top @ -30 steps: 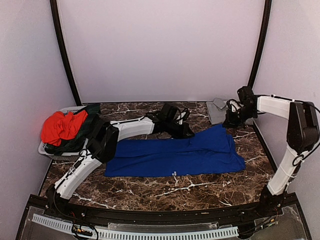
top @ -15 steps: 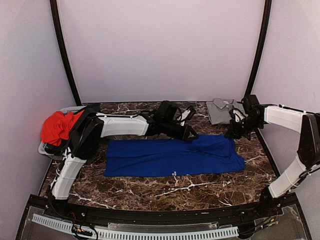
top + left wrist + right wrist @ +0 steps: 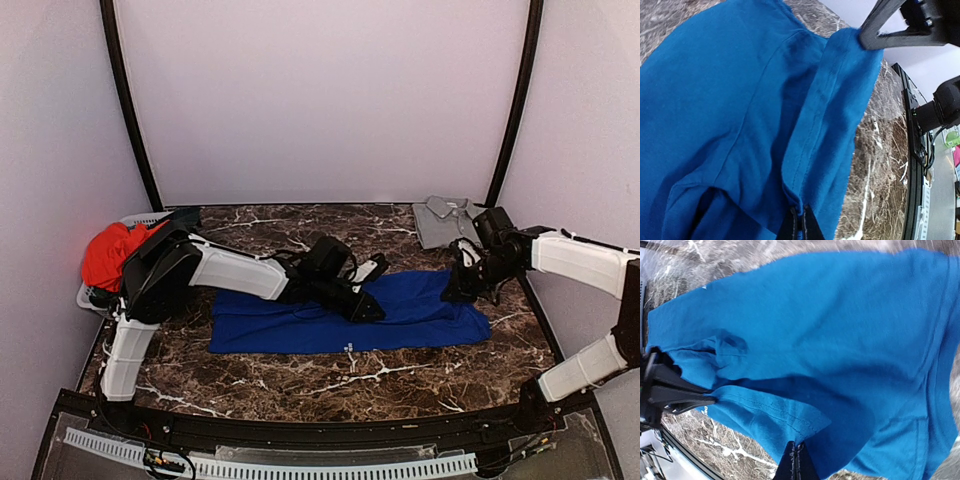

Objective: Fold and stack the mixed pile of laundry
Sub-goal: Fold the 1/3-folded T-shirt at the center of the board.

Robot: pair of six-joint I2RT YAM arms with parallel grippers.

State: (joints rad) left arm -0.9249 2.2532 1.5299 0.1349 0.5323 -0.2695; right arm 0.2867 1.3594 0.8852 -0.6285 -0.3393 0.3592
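Note:
The royal-blue T-shirt (image 3: pixel 400 310) lies spread across the middle of the marble table. My left gripper (image 3: pixel 372 308) is shut on its far hem (image 3: pixel 812 150), pinching the cloth between closed fingers. My right gripper (image 3: pixel 452 292) is shut on the same hem further right (image 3: pixel 785 425), lifting a fold over the shirt body. A folded grey shirt (image 3: pixel 445 220) lies at the back right. The red-orange garment (image 3: pixel 112 252) and dark cloth (image 3: pixel 180 220) sit heaped in the basket at the left.
The small grey basket (image 3: pixel 92 298) stands at the table's left edge. Black frame posts rise at both back corners. A rail runs along the near edge (image 3: pixel 300 465).
Both grippers have moved toward the near side with the shirt's far hem, folding it over the body. The shirt still looks about as deep front to back.

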